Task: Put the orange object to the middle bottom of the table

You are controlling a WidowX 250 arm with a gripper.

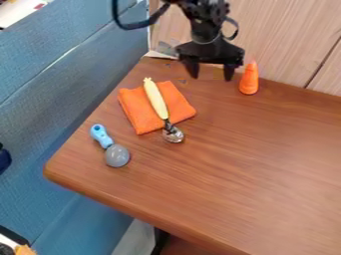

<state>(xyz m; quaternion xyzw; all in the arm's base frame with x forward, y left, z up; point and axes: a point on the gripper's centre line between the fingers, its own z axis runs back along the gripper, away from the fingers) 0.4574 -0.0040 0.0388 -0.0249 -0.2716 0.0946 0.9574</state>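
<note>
My gripper (212, 74) hangs over the back edge of the table, its two fingers spread apart with nothing between them. Just right of it, near the wooden wall, an orange cone-shaped object (249, 79) stands upright, apart from the fingers. An orange folded cloth (137, 110) lies flat on the table (220, 184), in front and to the left of the gripper.
A spoon with a pale yellow handle (156, 100) lies across the cloth, its metal bowl on the table. A blue-handled grey utensil (117, 155) lies near the left edge. A wooden wall (279, 40) borders the back; blue seating (60, 94) runs along the left.
</note>
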